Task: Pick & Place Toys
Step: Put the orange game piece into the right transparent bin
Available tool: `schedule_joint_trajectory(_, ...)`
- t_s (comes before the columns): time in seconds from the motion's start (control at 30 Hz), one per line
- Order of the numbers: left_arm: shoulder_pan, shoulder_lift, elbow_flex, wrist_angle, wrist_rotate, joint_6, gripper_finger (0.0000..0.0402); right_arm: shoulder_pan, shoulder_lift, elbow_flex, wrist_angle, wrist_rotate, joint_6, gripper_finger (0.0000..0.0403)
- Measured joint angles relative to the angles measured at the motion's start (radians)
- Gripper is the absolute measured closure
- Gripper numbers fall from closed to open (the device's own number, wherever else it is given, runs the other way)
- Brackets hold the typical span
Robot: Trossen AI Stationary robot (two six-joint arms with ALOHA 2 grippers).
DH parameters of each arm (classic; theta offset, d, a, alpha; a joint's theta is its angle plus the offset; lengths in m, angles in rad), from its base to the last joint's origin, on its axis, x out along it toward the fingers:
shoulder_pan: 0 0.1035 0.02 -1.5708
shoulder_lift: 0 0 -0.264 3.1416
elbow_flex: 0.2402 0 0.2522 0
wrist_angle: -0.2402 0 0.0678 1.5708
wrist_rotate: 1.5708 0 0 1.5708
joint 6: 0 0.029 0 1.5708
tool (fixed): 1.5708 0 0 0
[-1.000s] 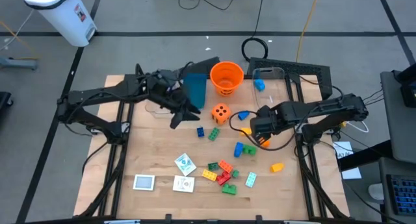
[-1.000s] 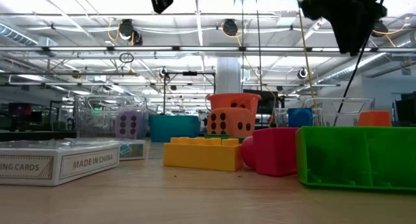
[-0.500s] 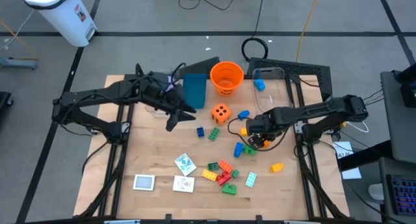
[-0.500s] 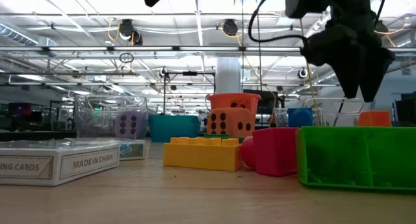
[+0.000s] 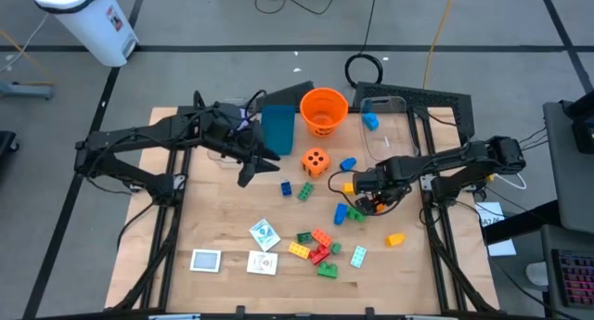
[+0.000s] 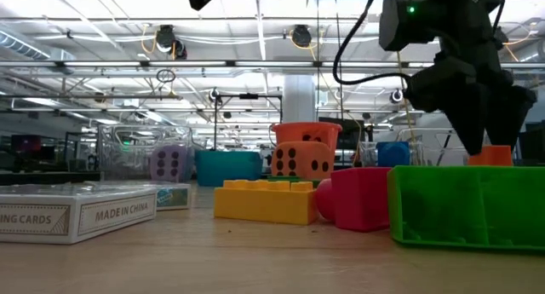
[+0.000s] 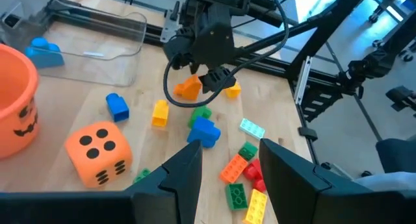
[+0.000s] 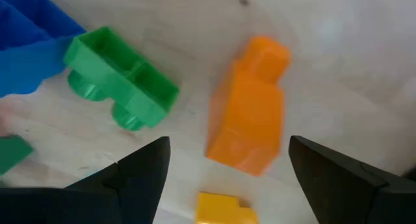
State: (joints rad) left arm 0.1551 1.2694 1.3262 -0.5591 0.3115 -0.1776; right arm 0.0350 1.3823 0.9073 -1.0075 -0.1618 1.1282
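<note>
An orange brick (image 8: 250,107) lies flat on the wooden table right of centre, also seen in the low view (image 6: 491,155). My right gripper (image 8: 229,146) hangs just above it, pointing down and open, one finger on either side of the brick and neither touching it. From above, this gripper (image 5: 371,196) covers most of the brick. A green brick (image 8: 120,87) and a blue brick (image 8: 29,45) lie close beside it. My left gripper (image 7: 231,159) is open and holds nothing, raised over the table near the teal box (image 5: 277,128).
An orange die (image 5: 316,161), an orange bucket (image 5: 323,110) and a clear bin (image 5: 385,116) stand at the back. Loose bricks cluster near the front (image 5: 320,250), with a yellow brick (image 5: 395,237) to the right. Three flat cards (image 5: 264,262) lie at front left.
My right gripper has come down toward the orange brick, tipping to point more steeply downward. In the low view its fingers now stand wider apart than a second ago. The bricks have kept their places.
</note>
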Motion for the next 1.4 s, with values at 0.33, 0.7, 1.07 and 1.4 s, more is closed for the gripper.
schedule_joint_trajectory(0.33, 0.000, 0.000, 0.000, 0.000, 0.000, -0.007, 0.0243, -0.042, 0.000, -0.045, 0.056, -0.001, 0.055, 0.0103)
schedule_joint_trajectory(0.7, 0.000, 0.000, 0.000, 0.001, 0.000, -0.008, 0.0243, -0.061, 0.000, -0.080, 0.053, -0.050, 0.087, 0.0148)
schedule_joint_trajectory(1.07, 0.000, 0.000, 0.000, 0.001, 0.000, -0.006, 0.0243, -0.061, 0.000, -0.082, 0.065, -0.042, 0.088, 0.0211)
schedule_joint_trajectory(1.4, 0.000, 0.000, 0.000, 0.001, 0.000, -0.007, 0.0243, -0.061, 0.000, -0.082, 0.082, -0.043, 0.080, 0.0264)
